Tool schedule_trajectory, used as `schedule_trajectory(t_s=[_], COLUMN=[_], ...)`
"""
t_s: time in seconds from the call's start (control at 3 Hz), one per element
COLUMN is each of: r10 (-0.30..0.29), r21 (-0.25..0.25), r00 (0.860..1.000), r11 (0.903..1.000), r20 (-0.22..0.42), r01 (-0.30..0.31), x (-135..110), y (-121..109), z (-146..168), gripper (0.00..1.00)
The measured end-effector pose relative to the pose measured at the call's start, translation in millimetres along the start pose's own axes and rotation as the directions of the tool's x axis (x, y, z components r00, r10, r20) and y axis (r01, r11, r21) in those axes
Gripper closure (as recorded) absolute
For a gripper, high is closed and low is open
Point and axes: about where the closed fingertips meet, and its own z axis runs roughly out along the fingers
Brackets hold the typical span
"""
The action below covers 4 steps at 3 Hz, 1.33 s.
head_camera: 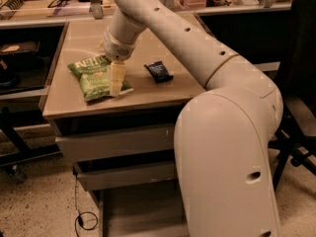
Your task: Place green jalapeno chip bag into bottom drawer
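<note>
you have the chip bag (93, 78) lying on the left part of the tabletop (74, 101), near its front edge. the gripper (116, 85) is down on the bag's right end. the small packet (158, 71) lies to the right of both, apart from the bag. under the tabletop three drawers stack one below another; the bottom drawer (143, 206) stands out toward you, left of the robot's base (227, 172)

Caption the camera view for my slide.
Gripper at the green jalapeno chip bag on the cabinet top; bottom drawer open below.
</note>
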Motion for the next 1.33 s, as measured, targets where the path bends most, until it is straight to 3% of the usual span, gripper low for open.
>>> schedule_trajectory(t_s=[0.33,0.67,1.33], r10=[0.003,-0.004,-0.004], r21=[-0.015,-0.025,-0.025], r00=[1.0,1.0,1.0], r11=[0.9999,0.9997,0.9997], r20=[0.008,0.003,0.003], r01=[-0.003,0.004,0.004], x=[5.5,7.0,7.0], y=[-3.8,-4.6,-4.6], z=[12.5,17.9,18.0], gripper=[0.0,0.19,0.65])
